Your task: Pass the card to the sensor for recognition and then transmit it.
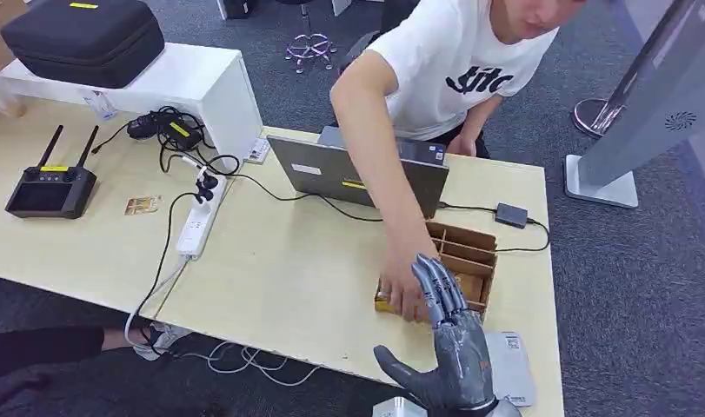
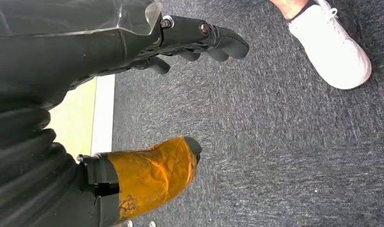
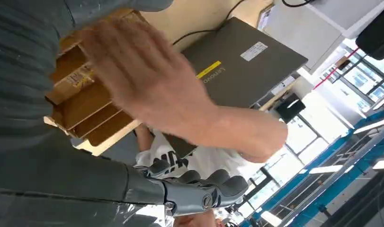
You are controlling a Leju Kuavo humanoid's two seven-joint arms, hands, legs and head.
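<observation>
**A person reaches into the box while the robot's hand waits**

The robot's grey right hand [image 1: 444, 334] is raised above the near edge of the pale wooden table [image 1: 296, 261]. Its fingers [image 1: 435, 287] are straight and apart, holding nothing. A person's hand [image 1: 405, 291] reaches into the brown cardboard box with dividers [image 1: 466, 252], just beside those fingers. The card cannot be made out. The left hand [image 2: 180, 42] hangs over blue-grey carpet [image 2: 275, 142], fingers nearly straight, holding nothing.
</observation>
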